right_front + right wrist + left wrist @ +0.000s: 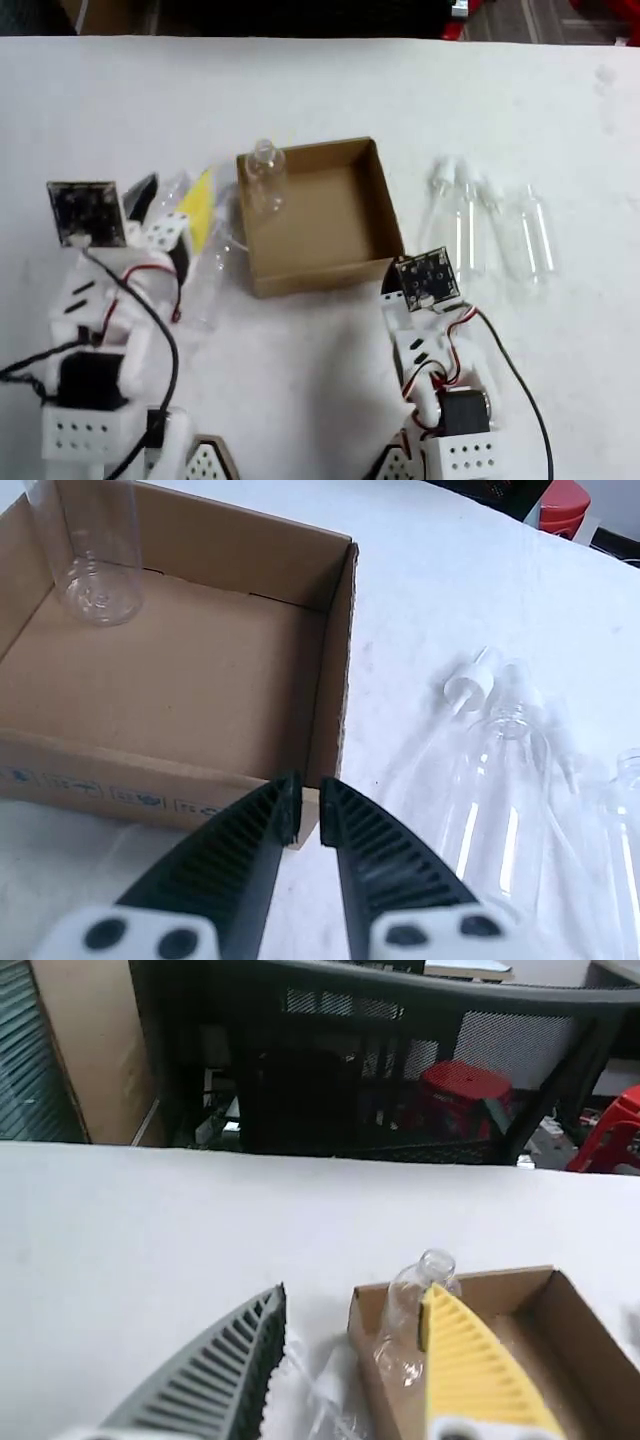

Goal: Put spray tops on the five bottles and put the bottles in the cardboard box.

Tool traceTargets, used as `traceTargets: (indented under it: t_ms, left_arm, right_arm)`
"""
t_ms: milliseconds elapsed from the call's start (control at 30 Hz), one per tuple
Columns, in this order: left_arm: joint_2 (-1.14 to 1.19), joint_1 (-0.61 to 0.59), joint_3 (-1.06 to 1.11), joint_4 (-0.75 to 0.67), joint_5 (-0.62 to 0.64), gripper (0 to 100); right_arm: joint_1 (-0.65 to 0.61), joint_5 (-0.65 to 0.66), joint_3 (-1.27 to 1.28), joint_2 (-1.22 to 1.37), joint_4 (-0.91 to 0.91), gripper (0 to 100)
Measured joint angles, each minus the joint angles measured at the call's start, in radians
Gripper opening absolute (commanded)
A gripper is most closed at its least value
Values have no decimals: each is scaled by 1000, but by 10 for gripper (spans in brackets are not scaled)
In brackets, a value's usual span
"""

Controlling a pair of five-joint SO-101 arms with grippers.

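The right gripper [308, 785] is hanging nearly closed and empty beside the box [335, 670], the left gripper [357, 1293] gaping open. I'd be opening wide and taking a spray top [468, 685] squarely.

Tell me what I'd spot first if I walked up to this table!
The brown cardboard box in the middle of the white table grabs the eye. One clear bottle stands in its far corner on the left arm's side, with its neck bare. Beside the box, on the right arm's side, more clear bottles lie in a row on the table.
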Motion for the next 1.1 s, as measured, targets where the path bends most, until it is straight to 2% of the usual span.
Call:
traceTargets:
  t_ms: [200,500,700,900,1100]
  left_arm:
    - [-163,-100,152,44,3,199]
    - [-443,-107,345,44,3,199]
    - [-489,-107,362,44,-2,195]
    - [-370,-107,247,58,-178,68]
    - [17,-112,5,72,-302,172]
  right_arm:
    - [0,0,0,0,0,22]
    - [0,0,0,0,0,24]
    - [0,0,0,0,0,24]
    - [0,0,0,0,0,24]
    - [0,0,0,0,0,24]
